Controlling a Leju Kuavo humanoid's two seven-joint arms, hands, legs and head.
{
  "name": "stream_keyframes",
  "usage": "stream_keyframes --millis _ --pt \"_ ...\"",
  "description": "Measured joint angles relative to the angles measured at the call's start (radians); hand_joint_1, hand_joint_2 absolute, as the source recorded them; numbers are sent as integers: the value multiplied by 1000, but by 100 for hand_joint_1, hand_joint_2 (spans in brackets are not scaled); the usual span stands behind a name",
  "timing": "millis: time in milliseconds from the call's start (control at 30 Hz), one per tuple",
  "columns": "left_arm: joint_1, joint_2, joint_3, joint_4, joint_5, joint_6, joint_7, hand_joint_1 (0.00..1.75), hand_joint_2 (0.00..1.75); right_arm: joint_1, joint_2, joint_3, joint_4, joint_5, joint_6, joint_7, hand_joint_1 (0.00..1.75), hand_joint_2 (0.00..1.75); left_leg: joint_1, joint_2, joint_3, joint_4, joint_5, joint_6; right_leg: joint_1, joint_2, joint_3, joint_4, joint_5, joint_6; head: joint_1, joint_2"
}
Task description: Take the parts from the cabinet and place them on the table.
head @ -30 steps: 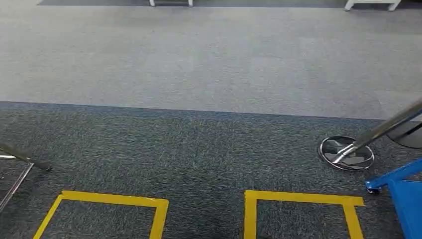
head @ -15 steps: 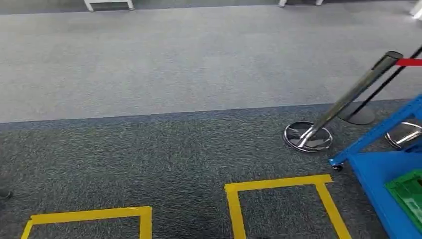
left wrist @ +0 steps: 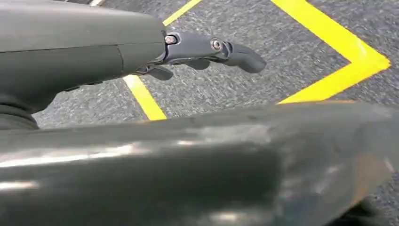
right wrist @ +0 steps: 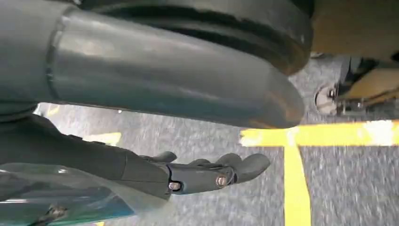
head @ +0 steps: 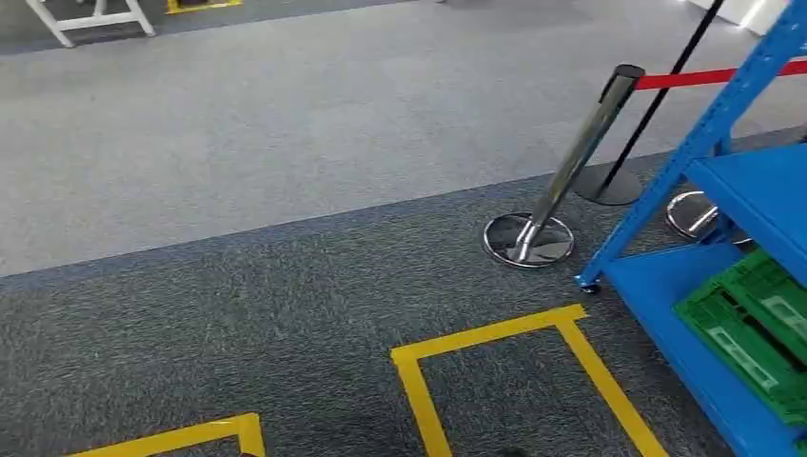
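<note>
Now both hands hang over the carpet with fingers loosely apart and nothing in them: left hand (left wrist: 207, 49), right hand (right wrist: 207, 172). Since a second ago the camera has swung right, bringing the blue cabinet (head: 752, 190) into view at right, green crates (head: 752, 328) on its low shelf. Chrome post (head: 561, 176) stands just left of it.

Taped-floor workshop (head: 495, 333), blue racking (head: 704, 143)
</note>
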Motion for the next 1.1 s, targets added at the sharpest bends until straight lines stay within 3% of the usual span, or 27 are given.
stream_keyframes --millis 33,67,100,133,167,200,333,367,400,433,500,533,567,600,633,667,700,767,867,900,933,967,1000,1033,1067,1100 --pt "2 1 0 0 0 0 0 0 0 1 0 -2 0 0 0 0 0 0 -2 -1 -16 26 6 5 4 15 1 0 0 -1 0 0" --pt "2 1 0 0 0 0 0 0 0 1 0 -3 0 0 0 2 0 0 -5 -3 -10 4 35 12 6 31 2 0 1 -1 0 0" --pt "2 1 0 0 0 0 0 0 0 1 0 -3 0 0 0 3 0 0 -8 -8 12 -56 79 21 8 45 4 1 1 -1 0 0" --pt "1 1 0 0 0 0 0 0 0 1 0 -3 0 0 0 3 0 0 -13 -22 52 -151 135 30 9 62 6 1 2 -2 1 0" --pt "2 1 0 0 0 0 0 0 0 1 0 -3 0 0 0 3 0 0 -17 -63 93 -249 183 39 7 74 6 1 2 -2 0 0" --pt "2 5 0 0 0 0 0 0 0 1 2 -4 0 0 0 3 0 0 -15 -118 106 -279 171 47 7 83 3 2 4 2 3 0" --pt "1 5 0 0 0 0 0 0 0 2 2 -5 0 -1 1 3 0 0 -20 -82 115 -313 177 49 -3 133 -19 -6 18 26 -6 0" --pt "0 3 0 0 0 0 0 0 0 3 2 -6 0 -1 1 3 0 0 -9 -62 124 -335 189 47 -2 112 -25 5 10 24 -5 0" --pt "-1 2 0 0 0 -1 0 0 0 1 1 -7 0 -1 0 3 0 0 -11 -50 126 -345 192 51 5 49 -45 39 -18 27 -1 0" --pt "-1 1 0 0 0 -1 0 0 0 -1 2 -7 0 -1 0 3 0 0 -12 -32 125 -344 193 51 5 11 -78 105 -58 32 6 0" --pt "5 1 0 0 0 -1 0 0 0 -4 1 -7 0 0 1 3 0 0 -13 6 125 -344 189 52 -2 -14 -152 258 -125 43 6 0" --pt "6 2 1 0 1 0 1 0 0 -3 1 -7 0 1 1 3 0 0 -13 21 125 -343 189 51 -6 -17 -171 297 -133 49 6 0" --pt "5 2 1 0 1 1 1 0 0 -1 1 -7 0 3 2 3 0 0 -11 38 126 -343 187 49 -12 -21 -166 292 -115 57 7 0" --pt "3 1 1 0 1 2 1 0 0 2 -1 -7 0 4 2 5 0 0 -9 50 128 -342 184 44 -18 -27 -134 236 -78 64 6 0" --pt "2 1 1 0 1 3 1 0 0 3 -1 -7 0 5 3 5 0 0 -5 61 130 -338 180 38 -22 -38 -81 141 -32 69 6 0" --pt "1 1 1 0 1 4 1 0 0 2 -2 -7 0 5 3 5 0 0 -1 71 131 -331 174 30 -25 -62 -25 43 6 74 7 0" --pt "1 3 1 0 1 5 2 0 0 -1 -1 -7 0 6 5 4 0 0 -6 78 131 -323 167 21 -17 -108 -5 1 -17 74 8 0" --pt "-2 3 1 0 1 8 3 0 0 -4 0 -8 0 6 7 3 0 0 -11 91 133 -314 159 11 -18 -86 1 6 -13 45 6 0" --pt "-6 0 1 0 2 10 2 0 0 -3 -1 -11 0 7 -6 3 0 0 -4 109 140 -313 149 -3 -19 -58 1 6 -11 24 7 0" --pt "-8 0 1 0 2 10 2 0 0 -3 -1 -11 0 6 -13 3 0 0 0 63 136 -288 125 -7 -19 -50 1 6 -9 19 2 0" --pt "-8 -3 1 0 1 10 1 0 0 -4 -2 -13 0 2 -15 3 0 0 2 29 111 -228 86 -8 -19 -40 1 6 -9 13 0 0" --pt "-8 -3 1 0 1 9 2 0 0 -6 -2 -19 0 -7 -14 5 0 0 2 10 70 -137 41 -7 -17 -26 0 6 -8 9 -3 0" --pt "-6 -3 2 0 1 8 2 0 0 -6 -2 -26 0 -14 -12 8 0 0 1 3 31 -53 8 -7 -15 -12 -1 6 -8 7 -2 0" --pt "-5 -3 1 0 0 8 2 0 0 -5 -3 -33 0 -21 -9 11 0 0 1 1 0 8 -6 -5 -12 4 0 6 -8 7 -2 0" --pt "-4 -3 2 0 -3 7 2 0 0 -4 -3 -38 0 -28 -6 12 0 0 0 0 -9 18 6 -2 -10 19 2 6 -8 7 -2 0" --pt "-4 -3 1 0 -13 3 2 0 0 -2 -4 -45 0 -37 -5 11 0 0 -2 -1 0 -16 44 5 -8 34 3 7 -8 7 -2 0"
